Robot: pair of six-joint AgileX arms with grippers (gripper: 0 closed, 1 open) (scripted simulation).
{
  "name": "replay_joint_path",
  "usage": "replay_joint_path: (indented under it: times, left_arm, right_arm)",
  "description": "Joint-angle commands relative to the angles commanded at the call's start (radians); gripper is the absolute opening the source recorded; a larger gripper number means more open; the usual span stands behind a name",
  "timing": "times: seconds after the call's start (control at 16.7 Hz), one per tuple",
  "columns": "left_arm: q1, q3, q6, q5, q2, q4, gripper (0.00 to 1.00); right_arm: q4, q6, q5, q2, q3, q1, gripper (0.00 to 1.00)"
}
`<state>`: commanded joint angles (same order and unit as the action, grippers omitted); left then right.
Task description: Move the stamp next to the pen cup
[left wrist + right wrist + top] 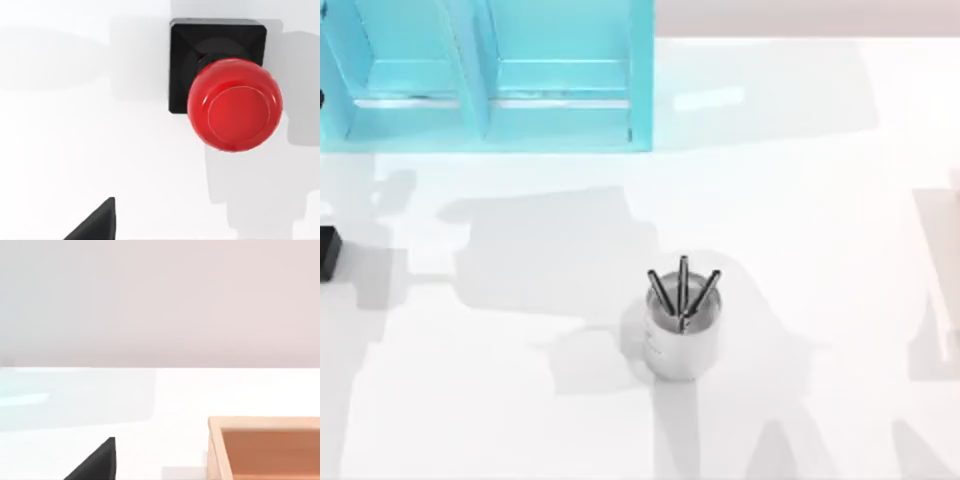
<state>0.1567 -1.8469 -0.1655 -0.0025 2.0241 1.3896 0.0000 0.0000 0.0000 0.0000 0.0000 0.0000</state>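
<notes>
While the pen cup (pixel 682 335) stands upright near the middle of the white tabletop (pixel 820 250), with three dark pens (pixel 682 290) fanning out of it, the stamp (pixel 220 80) sits well apart at the far left edge, its red knob (pixel 234 105) uppermost in the left wrist view. A turquoise shelf organiser (pixel 485 75) fills the back left. A wooden tray (pixel 265 447) appears in the right wrist view. Whether either gripper's fingers are released or clenched, I cannot tell.

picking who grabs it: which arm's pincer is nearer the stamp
Left. Its wrist view has the stamp close below the left pincer. The right pincer faces a wooden tray.
</notes>
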Motion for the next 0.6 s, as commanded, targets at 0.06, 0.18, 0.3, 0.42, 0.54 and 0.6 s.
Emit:
replay_joint_path:
  times: [0.06,0.18,0.3,0.42,0.54,0.6]
  left_arm:
    - [-0.001,-0.028,-0.008,0.002,0.027,0.005,1.00]
    - [-0.003,-0.059,-0.016,0.005,0.053,0.010,1.00]
    - [-0.003,-0.060,-0.016,0.005,0.054,0.010,1.00]
    - [-0.003,-0.060,-0.016,0.005,0.054,0.010,1.00]
    - [-0.003,-0.054,-0.015,0.004,0.052,0.005,1.00]
    - [-0.003,-0.041,-0.015,0.004,0.055,-0.008,1.00]
  right_arm:
    - [0.000,0.000,0.000,0.000,0.000,0.000,1.00]
    - [0.000,0.000,0.000,0.000,0.000,0.000,1.00]
    - [0.000,0.000,0.000,0.000,0.000,0.000,1.00]
    - [0.000,0.000,0.000,0.000,0.000,0.000,1.00]
    - [0.000,0.000,0.000,0.000,0.000,0.000,1.00]
    - [0.000,0.000,0.000,0.000,0.000,0.000,1.00]
